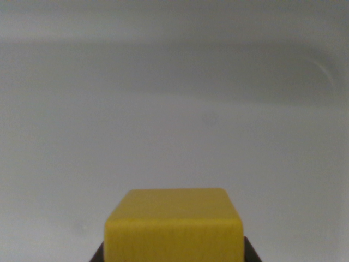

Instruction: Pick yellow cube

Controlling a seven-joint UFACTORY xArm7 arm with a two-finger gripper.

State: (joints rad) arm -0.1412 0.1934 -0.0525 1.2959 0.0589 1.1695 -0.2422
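Observation:
The yellow cube [173,226] fills the bottom middle of the wrist view, very close to the camera, with its top face and near face showing. Dark slivers of my gripper's fingers [97,256] press against its lower left and lower right sides. My gripper [173,255] is shut on the cube, and most of both fingers lies below the frame's edge.
Behind the cube lies a blurred, plain white surface [174,142]. A raised white rim or wall [163,71] with a rounded corner at the upper right runs across the far side.

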